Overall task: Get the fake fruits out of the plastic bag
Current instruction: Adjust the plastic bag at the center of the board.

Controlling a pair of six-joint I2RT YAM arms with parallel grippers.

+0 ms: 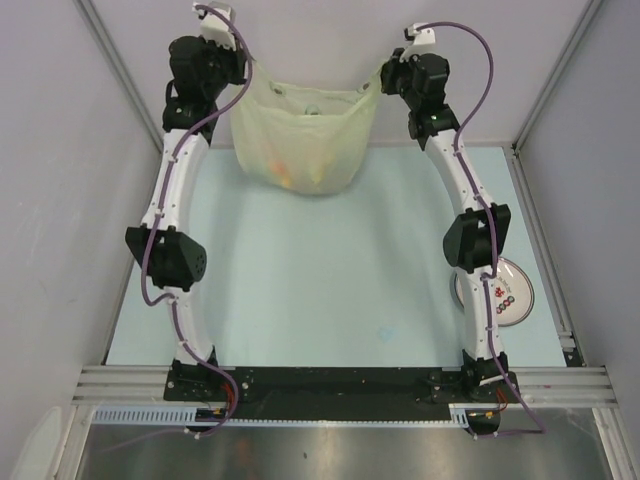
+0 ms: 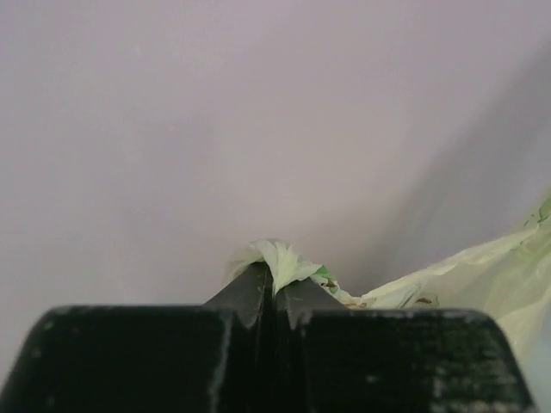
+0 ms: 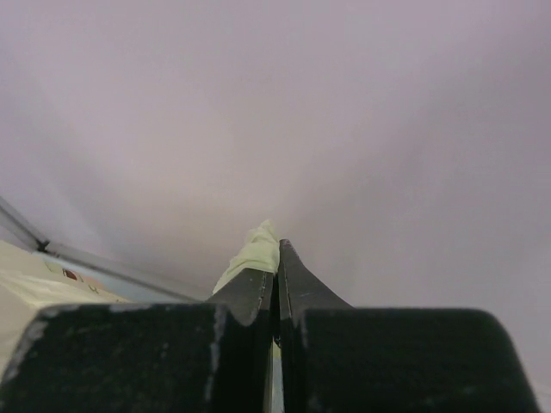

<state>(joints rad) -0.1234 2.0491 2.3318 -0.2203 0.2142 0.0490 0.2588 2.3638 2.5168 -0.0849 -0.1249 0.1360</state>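
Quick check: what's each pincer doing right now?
Left pincer: closed, pinching an edge of the plastic bag.
Right pincer: closed, pinching the bag's other edge.

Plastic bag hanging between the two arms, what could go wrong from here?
1. The left pincer and right pincer each pinch only a small tuft of the plastic bag; the thin film might slip out or tear.
2. The fake fruits sit pooled low in the sagging bag, so a sudden release or tip could send them rolling across the table, perhaps off an edge.
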